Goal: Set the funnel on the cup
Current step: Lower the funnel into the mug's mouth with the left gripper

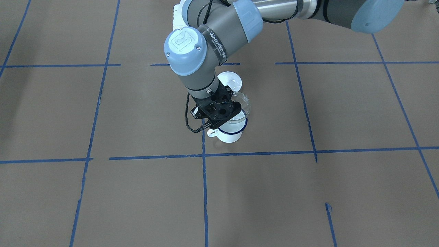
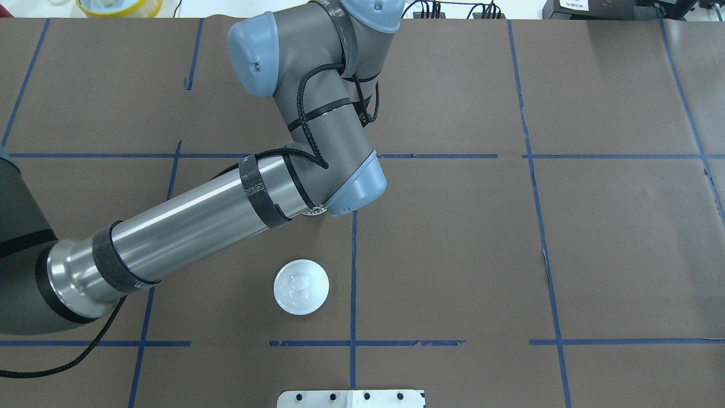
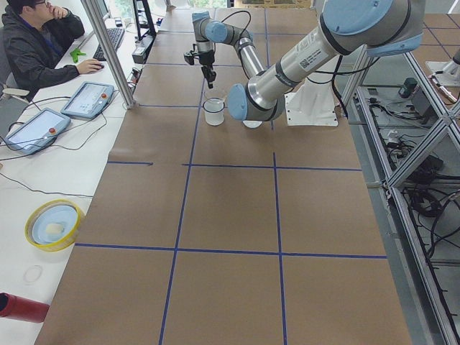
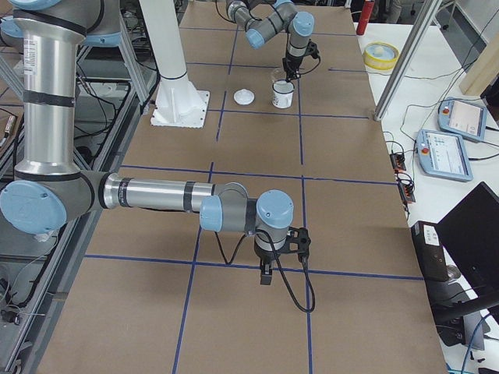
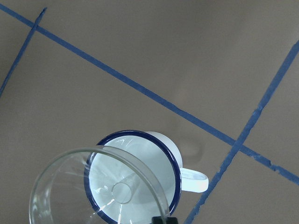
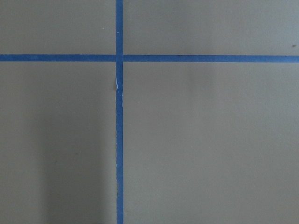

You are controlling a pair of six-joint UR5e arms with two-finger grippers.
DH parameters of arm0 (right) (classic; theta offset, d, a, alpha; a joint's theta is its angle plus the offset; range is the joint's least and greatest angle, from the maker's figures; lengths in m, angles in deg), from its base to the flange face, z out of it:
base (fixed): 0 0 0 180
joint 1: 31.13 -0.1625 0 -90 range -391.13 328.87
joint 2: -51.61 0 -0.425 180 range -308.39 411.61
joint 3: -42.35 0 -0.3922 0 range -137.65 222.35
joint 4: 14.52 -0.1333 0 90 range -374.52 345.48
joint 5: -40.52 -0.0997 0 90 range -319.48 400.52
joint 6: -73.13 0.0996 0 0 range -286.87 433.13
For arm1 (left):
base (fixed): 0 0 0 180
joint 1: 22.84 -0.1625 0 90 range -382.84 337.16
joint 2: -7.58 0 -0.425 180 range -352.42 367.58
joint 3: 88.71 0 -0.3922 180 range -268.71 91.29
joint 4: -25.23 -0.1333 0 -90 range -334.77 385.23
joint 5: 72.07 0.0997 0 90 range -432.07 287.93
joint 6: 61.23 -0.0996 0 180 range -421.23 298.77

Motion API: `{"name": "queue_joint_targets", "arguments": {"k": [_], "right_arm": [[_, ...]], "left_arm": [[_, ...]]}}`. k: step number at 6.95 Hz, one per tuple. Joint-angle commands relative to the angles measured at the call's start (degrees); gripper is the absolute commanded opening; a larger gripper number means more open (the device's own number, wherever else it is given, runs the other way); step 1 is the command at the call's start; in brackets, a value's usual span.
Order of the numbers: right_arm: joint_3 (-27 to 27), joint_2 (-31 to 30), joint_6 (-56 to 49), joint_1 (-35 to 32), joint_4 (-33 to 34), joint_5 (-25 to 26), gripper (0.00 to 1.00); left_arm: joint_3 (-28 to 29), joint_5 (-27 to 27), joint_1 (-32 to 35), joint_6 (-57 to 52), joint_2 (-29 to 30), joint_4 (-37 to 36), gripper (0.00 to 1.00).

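Note:
The cup is a white mug with a dark blue rim; it stands upright on the brown table, handle toward the view's left. My left gripper is shut on the rim of the clear funnel and holds it just above the cup. In the left wrist view the funnel has its spout over the cup's opening, with its wide rim offset to one side. I cannot tell if they touch. My right gripper points down at bare table, far from the cup; it is open.
A round white knobbed lid lies on the table just behind the cup, also in the overhead view. A yellow bowl and a red cylinder sit on the side bench. An operator sits beyond it.

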Motion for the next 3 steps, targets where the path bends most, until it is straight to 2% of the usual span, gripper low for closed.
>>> {"name": "queue_joint_targets", "arguments": {"k": [1, 3], "right_arm": [[0.0, 0.0, 0.0, 0.0, 0.0, 0.0, 1.0], [0.0, 0.0, 0.0, 0.0, 0.0, 0.0, 1.0]], "left_arm": [[0.5, 0.1, -0.8, 0.3, -1.6, 2.8, 0.0], [1.1, 0.2, -1.4, 0.3, -2.1, 5.0, 0.0]]}}
